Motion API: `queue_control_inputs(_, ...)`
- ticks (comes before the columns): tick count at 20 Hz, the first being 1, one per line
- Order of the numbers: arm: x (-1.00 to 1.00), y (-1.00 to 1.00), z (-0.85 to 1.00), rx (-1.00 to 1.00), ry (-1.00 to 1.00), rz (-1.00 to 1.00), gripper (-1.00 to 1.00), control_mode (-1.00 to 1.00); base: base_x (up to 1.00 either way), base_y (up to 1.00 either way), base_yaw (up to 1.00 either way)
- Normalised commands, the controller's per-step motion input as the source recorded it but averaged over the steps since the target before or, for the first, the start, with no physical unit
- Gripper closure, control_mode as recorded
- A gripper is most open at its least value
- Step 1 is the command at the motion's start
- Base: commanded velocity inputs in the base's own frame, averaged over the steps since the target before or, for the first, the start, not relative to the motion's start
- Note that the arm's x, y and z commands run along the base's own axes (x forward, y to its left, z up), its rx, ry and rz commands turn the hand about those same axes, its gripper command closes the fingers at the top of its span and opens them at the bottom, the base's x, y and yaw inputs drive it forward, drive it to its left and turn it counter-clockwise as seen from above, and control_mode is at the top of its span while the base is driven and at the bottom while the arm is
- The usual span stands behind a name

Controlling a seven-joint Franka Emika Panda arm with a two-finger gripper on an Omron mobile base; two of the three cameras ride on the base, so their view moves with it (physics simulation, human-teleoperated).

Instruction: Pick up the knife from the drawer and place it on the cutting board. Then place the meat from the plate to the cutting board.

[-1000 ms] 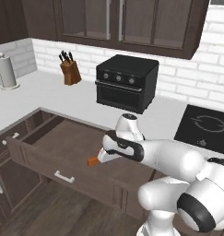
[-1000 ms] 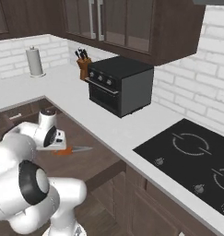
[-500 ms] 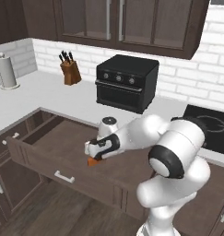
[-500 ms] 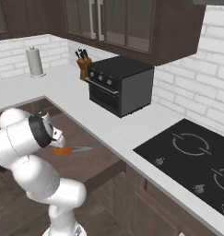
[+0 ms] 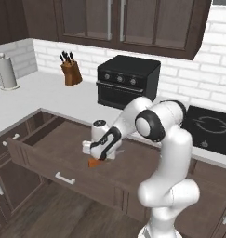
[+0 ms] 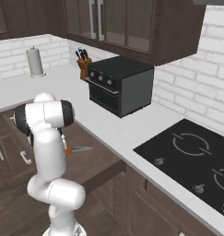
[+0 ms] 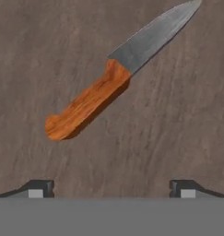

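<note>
Hovering wide-open and empty over the knife (image 7: 113,80) on the drawer (image 5: 49,165) floor, fingers (image 7: 37,188) should straddle the orange handle crosswise.

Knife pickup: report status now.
Gripper open, above the knife. Knife flat on the drawer floor, not gripped. Nothing between fingertips and handle.

The arm (image 5: 161,139) is glossy white, built of rounded, bulbous segments with dark grey discs capping the joints. A black band wraps the wrist. The pincer (image 7: 111,189) ends in two small dark tips with pale grey pads.
</note>
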Motion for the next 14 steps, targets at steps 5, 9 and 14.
queue_control_inputs(5,0.76,0.01,-0.28,0.00,0.14,-0.16,-1.00,-1.00,0.00,0.00,0.00)
queue_control_inputs(9,0.62,0.09,-0.45,0.00,0.07,-0.10,-1.00,-1.00,0.00,0.00,0.00)
queue_control_inputs(14,0.39,0.00,-0.52,0.00,0.01,-0.05,-1.00,-1.00,0.00,0.00,0.00)
